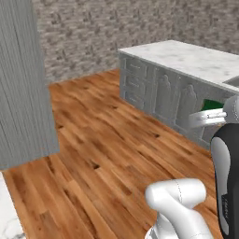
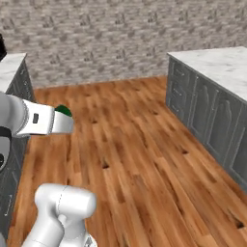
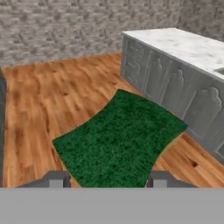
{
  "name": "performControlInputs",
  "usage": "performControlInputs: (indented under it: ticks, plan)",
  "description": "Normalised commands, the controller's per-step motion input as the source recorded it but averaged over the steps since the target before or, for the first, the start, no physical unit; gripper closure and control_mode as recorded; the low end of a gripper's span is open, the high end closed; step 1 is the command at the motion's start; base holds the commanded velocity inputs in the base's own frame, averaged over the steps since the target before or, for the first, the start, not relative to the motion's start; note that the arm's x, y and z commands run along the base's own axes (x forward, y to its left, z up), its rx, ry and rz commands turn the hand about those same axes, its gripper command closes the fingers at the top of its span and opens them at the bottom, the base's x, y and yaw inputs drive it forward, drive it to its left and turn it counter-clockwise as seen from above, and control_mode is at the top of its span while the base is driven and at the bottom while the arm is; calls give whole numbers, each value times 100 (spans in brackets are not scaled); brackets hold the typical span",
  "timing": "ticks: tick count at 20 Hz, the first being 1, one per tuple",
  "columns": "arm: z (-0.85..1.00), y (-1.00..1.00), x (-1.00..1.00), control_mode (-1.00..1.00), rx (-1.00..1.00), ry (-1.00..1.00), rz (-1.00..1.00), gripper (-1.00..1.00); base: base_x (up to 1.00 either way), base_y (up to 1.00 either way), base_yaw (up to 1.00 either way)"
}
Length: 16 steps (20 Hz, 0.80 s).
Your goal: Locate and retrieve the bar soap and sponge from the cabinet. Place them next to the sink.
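The flat rectangular sponge with a dark green scouring top (image 3: 120,138) is seen between the two dark fingertips (image 3: 54,179) of the pincer (image 3: 107,180), its green face turned toward the hand camera; its yellow body is visible only as a thin strip along its edges. The pincer is partly closed around the sponge, and the sponge is held in the air above the brown wooden plank floor (image 3: 43,96).

In the left base view a green sliver of the sponge (image 1: 214,104) is seen past the white hand, in front of the carved grey base cabinets (image 1: 158,93). In the right base view a small green edge (image 2: 63,111) is seen at the end of the white arm.

The white marble surface (image 1: 191,58) is seen atop the base cabinets, with a grey stone-brick wall (image 2: 120,34) behind.
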Motion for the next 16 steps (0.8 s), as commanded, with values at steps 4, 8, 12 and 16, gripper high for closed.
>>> performControlInputs:
  ticks: [4, 8, 12, 16]
  plan:
    - [0, 0, 0, 100, 0, 0, 0, 100, 0, -14, -46]
    - [0, 0, 0, 100, 0, 0, 0, 100, 0, -14, -46]
    - [0, 0, 0, 100, 0, 0, 0, 100, 0, -15, -46]
    - [0, 0, 0, 100, 0, 0, 0, 100, 0, -16, -45]
